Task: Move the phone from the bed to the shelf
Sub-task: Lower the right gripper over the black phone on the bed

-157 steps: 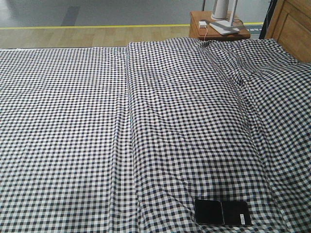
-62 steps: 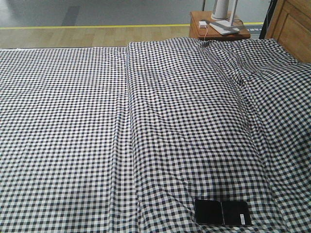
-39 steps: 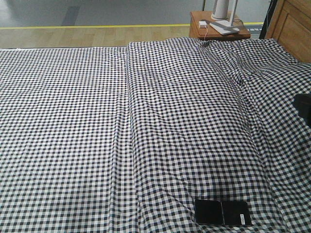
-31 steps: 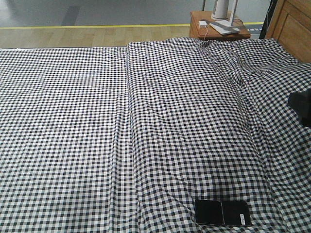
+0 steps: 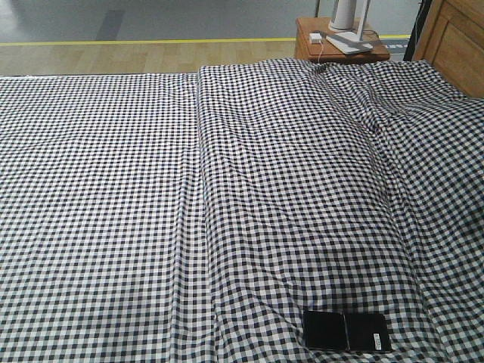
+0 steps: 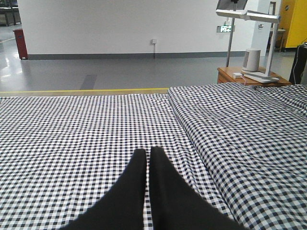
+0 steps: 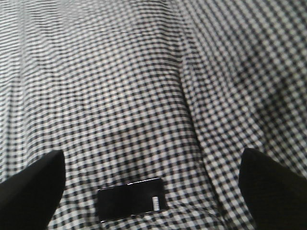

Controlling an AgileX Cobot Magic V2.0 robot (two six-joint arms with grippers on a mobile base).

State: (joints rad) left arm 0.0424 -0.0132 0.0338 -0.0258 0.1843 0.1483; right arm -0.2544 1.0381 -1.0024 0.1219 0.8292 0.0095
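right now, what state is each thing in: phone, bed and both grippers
phone: lying flat on the bed, screen dark, not gripped
bed: wrinkled, with a long fold down the middle
left gripper: shut, holding nothing
right gripper: open wide, not touching the phone

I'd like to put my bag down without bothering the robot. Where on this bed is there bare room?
The bed lies bare across its left half, from the lengthwise fold outward, and over the raised middle beyond the phone. The phone takes the near right corner; the small nightstand is crowded.
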